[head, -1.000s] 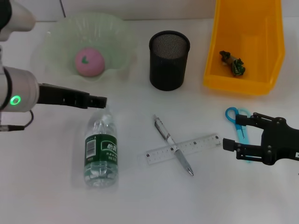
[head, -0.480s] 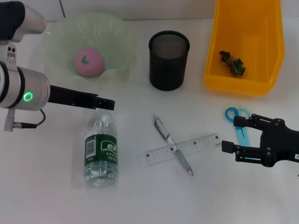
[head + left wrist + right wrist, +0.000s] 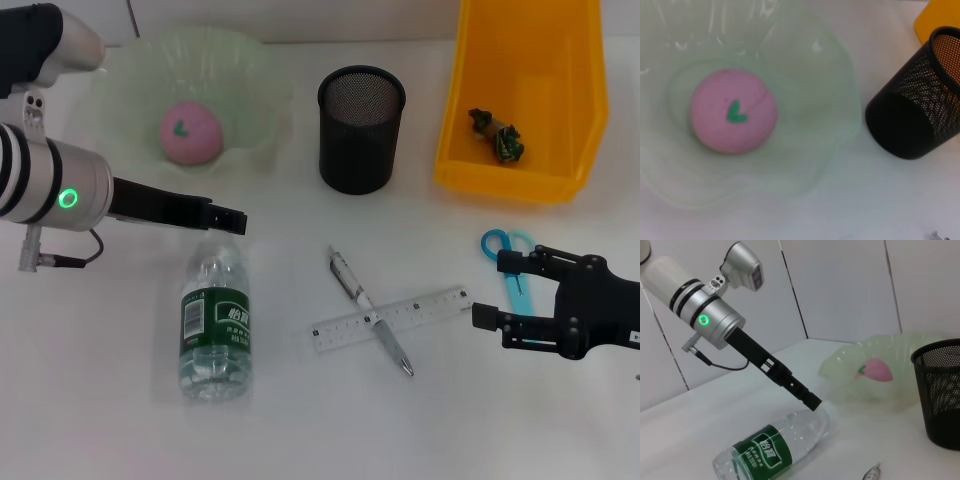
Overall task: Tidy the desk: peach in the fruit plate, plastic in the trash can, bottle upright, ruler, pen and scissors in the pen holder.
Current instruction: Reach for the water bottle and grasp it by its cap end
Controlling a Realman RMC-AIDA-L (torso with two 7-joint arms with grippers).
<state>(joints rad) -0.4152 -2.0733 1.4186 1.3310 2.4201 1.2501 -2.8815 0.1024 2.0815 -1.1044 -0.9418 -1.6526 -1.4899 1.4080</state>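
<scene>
The left gripper [image 3: 228, 219] hangs just above the cap end of the water bottle [image 3: 215, 320]; whether its fingers are spread or pressed together I cannot tell. The bottle lies flat on the table, its long axis running from the cap under that gripper toward the robot, base nearest the front edge. The left arm is clearly the closer one, so standing it upright looks like its job. Behind it, the peach [image 3: 191, 132] already sits in the green fruit plate [image 3: 255, 75]. Toward the middle, the black mesh pen holder [image 3: 361, 128] stands behind the pen [image 3: 370, 311], which lies crossed over the ruler [image 3: 392, 319]. The plastic wrapper [image 3: 499, 134] is in the yellow trash bin [image 3: 585, 110]. The right gripper [image 3: 490, 290], fingers spread, hovers beside the blue scissors [image 3: 508, 262]
</scene>
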